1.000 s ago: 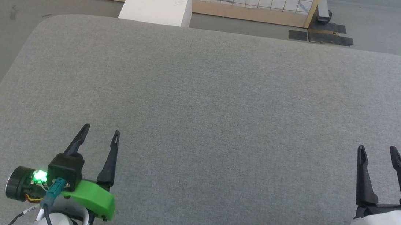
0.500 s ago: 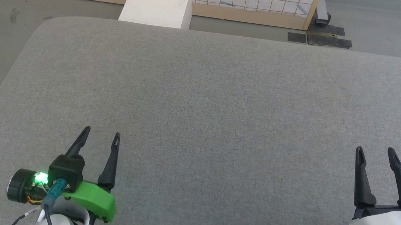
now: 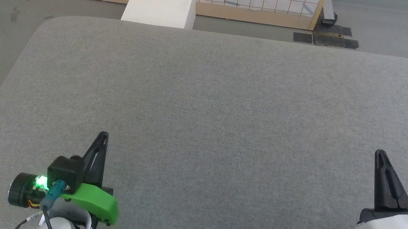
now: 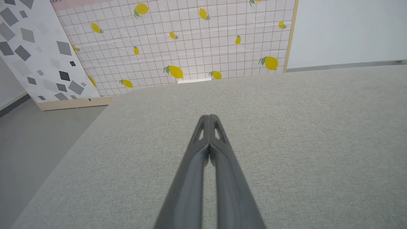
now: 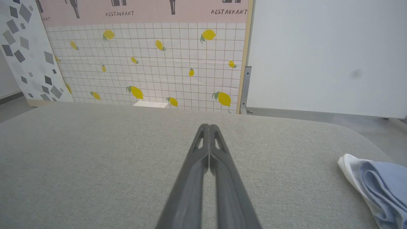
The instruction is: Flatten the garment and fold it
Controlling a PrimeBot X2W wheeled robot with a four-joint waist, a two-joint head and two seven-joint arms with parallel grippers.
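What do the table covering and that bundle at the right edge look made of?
Table covering: grey woven fabric, matte, seemingly padded; fine weave grain, rounded corners.
Garment: soft light blue cloth with white edging, perhaps cotton knit; lies in limp rolled folds.

We take this for a robot test lab rather than a real home. A lemon-tile panel [image 5: 152, 63] and a speckled panel [image 4: 35, 54], both printed backdrops with wooden edging, stand on a bare grey floor [image 3: 2, 35] behind a padded grey table [image 3: 206, 92].
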